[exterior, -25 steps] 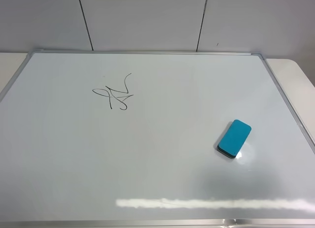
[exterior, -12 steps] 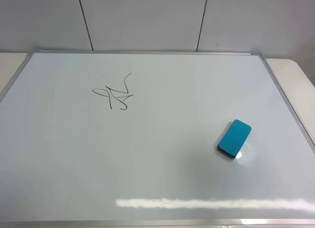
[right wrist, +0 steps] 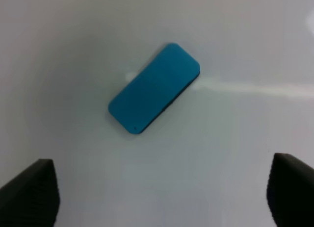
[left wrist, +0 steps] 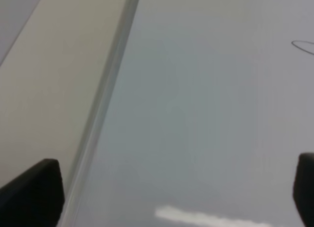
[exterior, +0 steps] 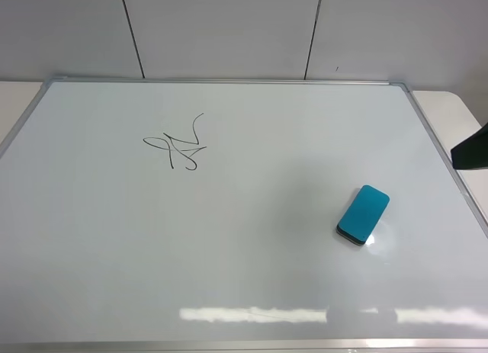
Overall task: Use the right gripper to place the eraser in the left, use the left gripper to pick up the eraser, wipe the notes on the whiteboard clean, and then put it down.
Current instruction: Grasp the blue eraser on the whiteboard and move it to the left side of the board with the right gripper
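The right pincer [right wrist: 159, 192] hangs above the board with its two black fingers spread wide and nothing between them. Ahead of it in its wrist view lies the small flat teal eraser with rounded corners and a thin dark felt underside [right wrist: 153, 88]. The left pincer [left wrist: 169, 190] also stands wide and empty, over the left edge of the board where the silver frame meets the pale cream surface [left wrist: 49, 65].

From the high camera, the eraser [exterior: 363, 214] rests felt side down on the near right part of the large glossy white whiteboard with a thin silver frame [exterior: 252, 239], lying at a slant to the board's edges. A dark piece of the right arm [exterior: 469, 149] shows at the right border, beyond the frame.

The eraser looks light and stiff on top, with a soft underside. On so slick a board it will probably slide if nudged from one side. The best hold seems to be across its narrow width, on the two long sides. The pincer should turn to match the slant and come down low, since the block is thin. Gripping towards one end would leave room for the left pincer at the handover.

Farther off, towards the far left, sit the thin black looping marker notes [exterior: 177, 146], well apart from the eraser and not yet wiped.
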Controlling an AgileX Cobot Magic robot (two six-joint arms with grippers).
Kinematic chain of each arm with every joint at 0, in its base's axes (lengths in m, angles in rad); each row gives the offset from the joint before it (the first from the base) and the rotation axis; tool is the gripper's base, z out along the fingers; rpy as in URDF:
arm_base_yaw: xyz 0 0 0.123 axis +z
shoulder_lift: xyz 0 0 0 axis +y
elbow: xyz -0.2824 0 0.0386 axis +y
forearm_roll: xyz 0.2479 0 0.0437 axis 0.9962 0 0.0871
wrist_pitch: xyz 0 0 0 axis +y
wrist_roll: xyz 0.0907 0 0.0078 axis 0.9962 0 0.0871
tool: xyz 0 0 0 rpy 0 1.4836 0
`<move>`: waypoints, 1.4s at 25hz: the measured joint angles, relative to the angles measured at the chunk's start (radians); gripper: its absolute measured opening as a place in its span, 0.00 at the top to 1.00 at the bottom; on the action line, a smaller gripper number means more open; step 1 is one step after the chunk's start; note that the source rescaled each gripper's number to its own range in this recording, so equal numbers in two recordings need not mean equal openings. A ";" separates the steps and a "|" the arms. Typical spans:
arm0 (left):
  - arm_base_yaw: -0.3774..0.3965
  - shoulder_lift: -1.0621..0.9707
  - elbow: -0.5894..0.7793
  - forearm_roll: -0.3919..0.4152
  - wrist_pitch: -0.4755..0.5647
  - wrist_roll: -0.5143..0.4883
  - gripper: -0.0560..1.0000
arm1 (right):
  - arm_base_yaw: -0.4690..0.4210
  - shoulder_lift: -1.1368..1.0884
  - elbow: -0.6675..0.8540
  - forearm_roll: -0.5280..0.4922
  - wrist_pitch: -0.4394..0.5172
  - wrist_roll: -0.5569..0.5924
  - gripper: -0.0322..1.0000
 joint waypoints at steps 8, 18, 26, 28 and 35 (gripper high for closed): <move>0.000 0.000 0.000 0.001 0.000 0.000 0.00 | 0.000 0.257 0.000 0.003 -0.089 -0.002 0.85; 0.000 0.000 0.000 0.001 0.000 0.000 0.00 | 0.215 0.539 0.000 -0.029 -0.248 -0.008 0.97; 0.000 0.000 0.000 0.001 0.000 0.000 0.00 | 0.385 0.692 0.000 -0.214 -0.342 0.154 0.97; 0.000 0.000 0.000 0.001 0.000 0.000 0.00 | 0.387 0.707 0.000 -0.249 -0.345 0.171 0.97; 0.000 0.000 0.000 0.001 0.000 0.000 0.00 | 0.391 0.721 0.002 -0.310 -0.350 0.186 0.97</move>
